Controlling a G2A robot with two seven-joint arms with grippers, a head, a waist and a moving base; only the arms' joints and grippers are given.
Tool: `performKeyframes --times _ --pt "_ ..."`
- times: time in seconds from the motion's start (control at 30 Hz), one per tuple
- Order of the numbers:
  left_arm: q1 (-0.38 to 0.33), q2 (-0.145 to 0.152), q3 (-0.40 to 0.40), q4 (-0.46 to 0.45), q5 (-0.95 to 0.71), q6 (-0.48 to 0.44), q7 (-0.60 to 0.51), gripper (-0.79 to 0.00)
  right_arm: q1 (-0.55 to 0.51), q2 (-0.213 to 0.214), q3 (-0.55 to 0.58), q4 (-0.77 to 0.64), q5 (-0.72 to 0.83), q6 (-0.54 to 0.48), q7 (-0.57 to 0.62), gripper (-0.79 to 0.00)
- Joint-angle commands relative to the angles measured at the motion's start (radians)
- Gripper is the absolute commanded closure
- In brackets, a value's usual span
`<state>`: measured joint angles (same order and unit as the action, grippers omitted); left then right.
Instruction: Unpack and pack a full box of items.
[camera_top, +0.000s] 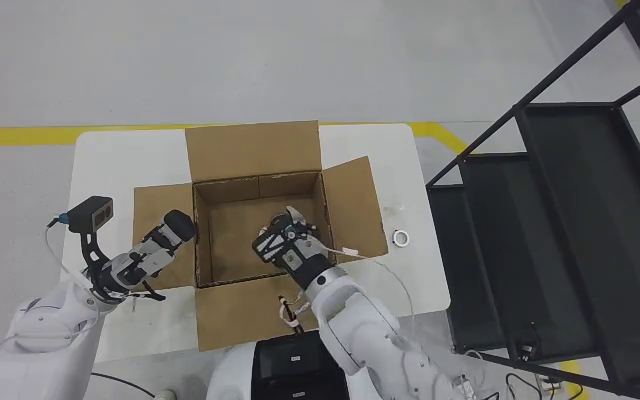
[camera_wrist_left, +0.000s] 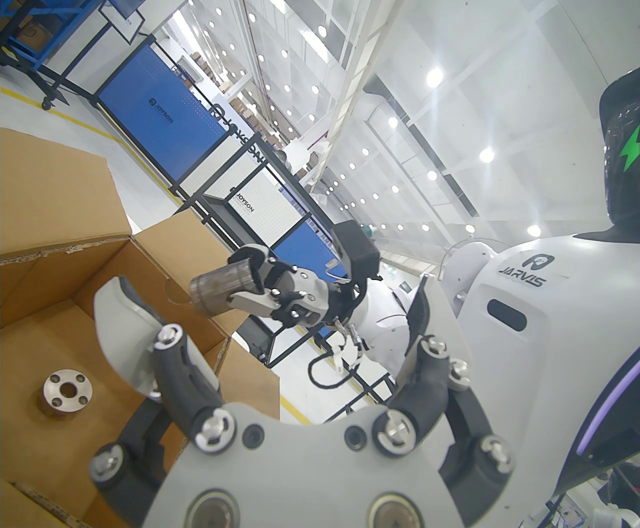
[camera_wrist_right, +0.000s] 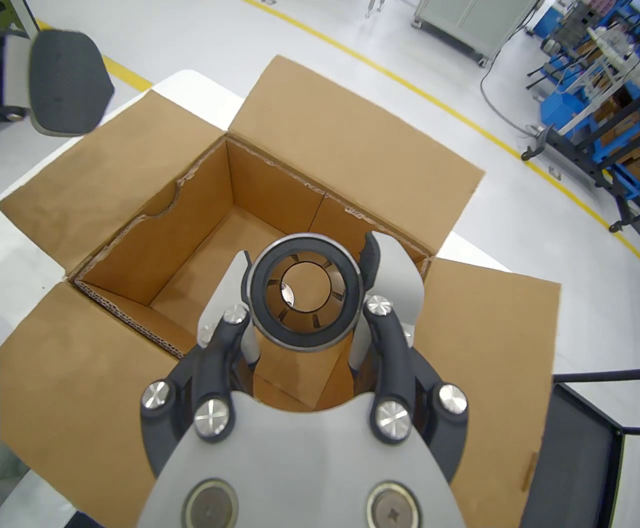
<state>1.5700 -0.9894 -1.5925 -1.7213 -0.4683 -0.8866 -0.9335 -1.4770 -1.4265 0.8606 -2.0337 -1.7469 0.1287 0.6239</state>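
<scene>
While your right end effector (camera_wrist_right: 307, 251) grips a metal tube (camera_wrist_left: 220, 289) over the open box (camera_top: 252, 150), your left end effector (camera_top: 172, 232) stands spread and empty.
You have the right end effector clenched on the tube's sides, holding it above the box's opening. The left end effector sits over the box's left flap, fingers apart. A metal disc (camera_wrist_left: 67, 390) lies flat on cardboard near it; whether that is floor or flap, you cannot tell. On the white counter (camera_top: 120, 160), just right of the box, lies a small ring (camera_top: 402, 238).
</scene>
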Motion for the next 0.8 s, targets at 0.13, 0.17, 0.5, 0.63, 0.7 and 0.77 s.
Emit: performKeyframes --times 0.13,0.17,0.5,0.63,0.7,0.77 --pt "0.0 0.0 0.0 0.0 0.0 0.0 0.0 -0.785 0.051 -0.01 0.006 0.067 0.052 0.013 0.019 0.0" --pt "0.0 0.0 0.0 0.0 0.0 0.0 0.0 -0.785 0.051 -0.01 0.006 0.067 0.052 0.013 0.019 0.0" --pt "-0.005 0.0 -0.002 -0.004 0.014 0.027 0.015 -0.785 0.051 -0.01 0.006 0.067 0.052 0.013 0.019 0.0" --pt "-0.054 0.004 -0.014 0.028 0.048 0.098 0.026 -0.785 0.062 -0.012 0.015 0.088 0.069 0.005 -0.004 0.0" --pt "-0.086 0.006 -0.018 0.069 0.052 0.135 0.026 -0.785 0.101 -0.016 0.023 0.139 0.078 -0.005 -0.003 0.0" --pt "-0.116 0.007 -0.014 0.108 0.053 0.165 0.017 -0.785 0.148 -0.026 0.022 0.194 0.141 -0.016 -0.018 0.0"
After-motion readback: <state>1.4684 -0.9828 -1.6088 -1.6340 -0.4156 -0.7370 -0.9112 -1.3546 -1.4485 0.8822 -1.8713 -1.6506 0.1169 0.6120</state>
